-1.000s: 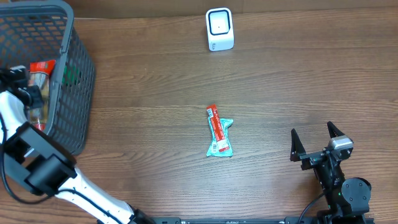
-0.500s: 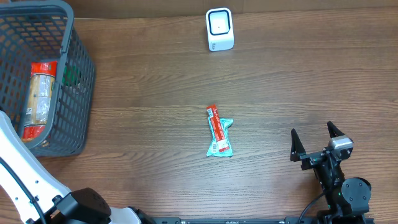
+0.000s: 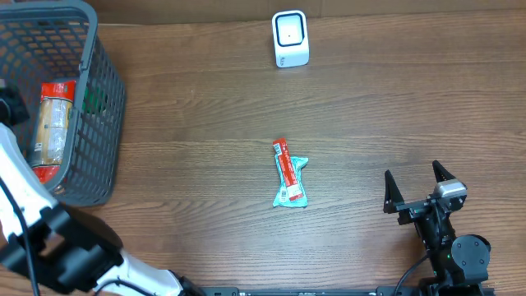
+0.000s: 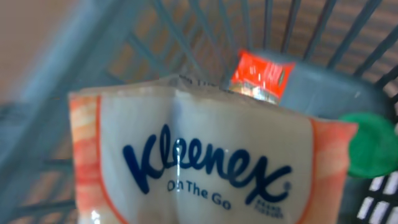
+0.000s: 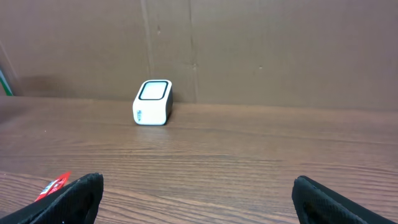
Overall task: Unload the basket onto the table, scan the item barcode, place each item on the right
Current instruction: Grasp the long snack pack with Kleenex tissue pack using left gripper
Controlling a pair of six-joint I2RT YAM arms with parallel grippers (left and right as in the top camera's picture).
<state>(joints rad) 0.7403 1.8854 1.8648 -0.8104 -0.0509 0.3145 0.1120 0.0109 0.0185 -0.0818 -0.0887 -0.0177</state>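
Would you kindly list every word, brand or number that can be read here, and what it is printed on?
"Kleenex": white and orange plastic tissue pack, left wrist view.
"On The Go": same pack, beneath the brand.
Too blurred: the tiny line under the brand's end.
Too small: print on the red and teal flat packet, and the mark on the white box-shaped scanner.

left end effector gripping tissue pack, right end effector spread wide

Grey basket sits at the desk's far left corner, a red-ended packet lying inside. Mid-desk, well apart, a teal-and-red wrapper lies flat.
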